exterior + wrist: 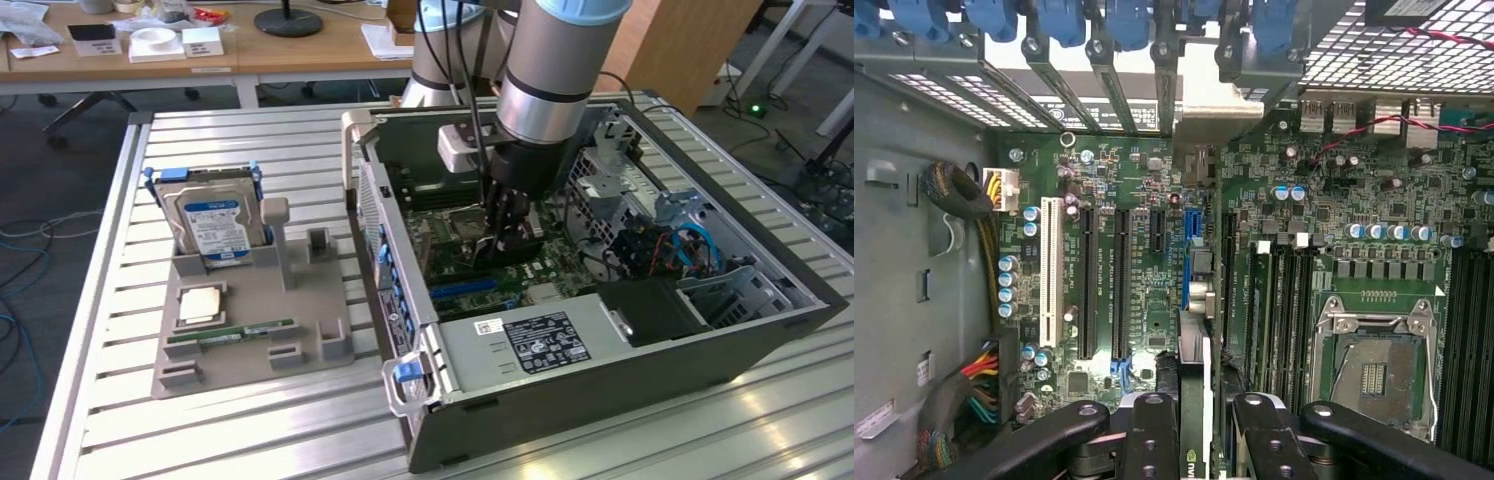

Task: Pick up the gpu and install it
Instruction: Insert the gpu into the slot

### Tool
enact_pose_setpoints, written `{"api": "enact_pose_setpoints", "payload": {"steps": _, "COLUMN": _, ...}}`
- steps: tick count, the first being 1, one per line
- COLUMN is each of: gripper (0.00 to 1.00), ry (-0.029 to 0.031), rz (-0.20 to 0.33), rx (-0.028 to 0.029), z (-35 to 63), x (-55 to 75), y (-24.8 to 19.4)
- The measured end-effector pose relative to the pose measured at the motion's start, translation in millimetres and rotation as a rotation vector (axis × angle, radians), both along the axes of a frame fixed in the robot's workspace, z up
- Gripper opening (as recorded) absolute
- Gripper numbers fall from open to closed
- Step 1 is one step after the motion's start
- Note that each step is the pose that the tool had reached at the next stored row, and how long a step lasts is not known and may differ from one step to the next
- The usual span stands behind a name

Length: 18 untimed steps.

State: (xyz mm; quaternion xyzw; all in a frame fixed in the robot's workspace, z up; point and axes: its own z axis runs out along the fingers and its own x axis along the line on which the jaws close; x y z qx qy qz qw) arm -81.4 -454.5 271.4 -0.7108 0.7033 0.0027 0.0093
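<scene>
The gpu (1194,345) is a thin dark card seen edge-on in the wrist view. It runs from between my fingers toward its silver bracket (1216,118) at the case's rear slots. My gripper (1194,425) is shut on it, with one black finger (1152,430) on each side. The card hangs over the green motherboard (1144,190), between the black expansion slots (1120,285) and the memory slots (1284,300). Whether it touches a slot I cannot tell. In the exterior view my gripper (511,228) reaches down into the open computer case (587,340), with the dark gpu (515,252) below it.
A grey parts tray (307,350) lies at the exterior view's left of the case. It holds an upright hard drive (214,225), a processor (203,303) and a green RAM stick (250,329). Inside the case are the processor socket (1374,365), cable bundles (959,195) and a drive cage (674,235).
</scene>
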Motion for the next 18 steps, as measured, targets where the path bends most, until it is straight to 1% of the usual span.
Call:
{"api": "enact_pose_setpoints", "payload": {"steps": 3, "gripper": 0.26, "ry": 0.0000, "rz": 0.000, "rx": 0.0000, "z": 0.0, "x": 0.0, "y": 0.0}}
{"api": "enact_pose_setpoints", "payload": {"steps": 9, "gripper": 0.26, "ry": -0.0001, "rz": 0.001, "rx": 0.0010, "z": -0.7, "x": -3.3, "y": -1.7}}
{"api": "enact_pose_setpoints", "payload": {"steps": 14, "gripper": 0.26, "ry": 0.0000, "rz": 0.001, "rx": 0.0008, "z": -0.9, "x": -4.6, "y": -3.8}}
{"api": "enact_pose_setpoints", "payload": {"steps": 18, "gripper": 0.26, "ry": 0.0000, "rz": 0.001, "rx": 0.0008, "z": -2.2, "x": -7.1, "y": -4.1}}
